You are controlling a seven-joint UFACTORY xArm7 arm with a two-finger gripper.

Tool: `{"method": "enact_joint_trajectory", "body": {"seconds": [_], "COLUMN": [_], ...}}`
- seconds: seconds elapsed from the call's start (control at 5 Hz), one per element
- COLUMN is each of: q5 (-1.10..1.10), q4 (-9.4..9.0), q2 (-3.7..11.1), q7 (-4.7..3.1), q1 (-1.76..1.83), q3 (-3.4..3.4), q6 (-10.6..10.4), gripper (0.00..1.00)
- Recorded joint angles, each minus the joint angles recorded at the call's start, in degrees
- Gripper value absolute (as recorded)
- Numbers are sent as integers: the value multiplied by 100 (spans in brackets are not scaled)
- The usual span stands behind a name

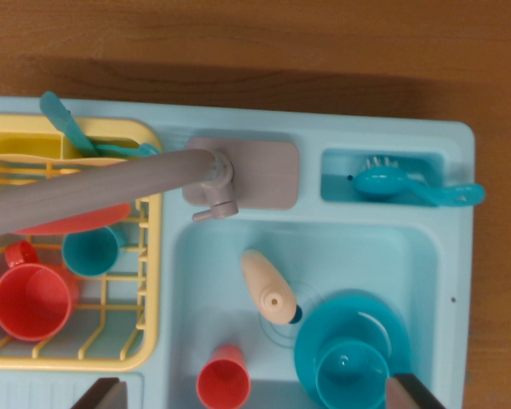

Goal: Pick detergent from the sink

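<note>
wood-grain tabletop [255,43] fills the upper frame, under a glossy pale-blue plastic toy sink [447,256]. the detergent [266,285], a smooth cream tapered bottle, lies in the basin at lower centre, beside a teal cup on a plate [351,371]. gripper [255,400] fingertips spread apart at the bottom corners, mostly cut off.

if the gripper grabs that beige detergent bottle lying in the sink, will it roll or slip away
The detergent bottle lies on its side in the sink and looks round and tapered, so a nudge would probably roll it in a curve. Its smooth plastic surface may slip between the fingers. It looks stiff and probably light, so it could skid toward the teal plate beside it.
</note>
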Motion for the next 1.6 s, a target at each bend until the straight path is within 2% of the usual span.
{"method": "enact_joint_trajectory", "body": {"seconds": [0.2, 0.4, 0.6, 0.8, 1.0, 1.2, 1.4, 1.6], "q5": [24, 24, 50, 50, 80, 80, 114, 114], "q4": [-119, -119, -249, -249, -401, -401, -568, -568], "q2": [26, 26, 55, 55, 89, 89, 126, 126], "q7": [-98, -98, -204, -204, -328, -328, -464, -464], "q1": [-9, -9, -19, -19, -31, -31, -44, -44], "q3": [-5, -5, -10, -10, -17, -17, -23, -23], "q6": [-153, -153, -320, -320, -515, -515, -729, -729], "gripper": [0, 0, 0, 0, 0, 0, 0, 0]}}
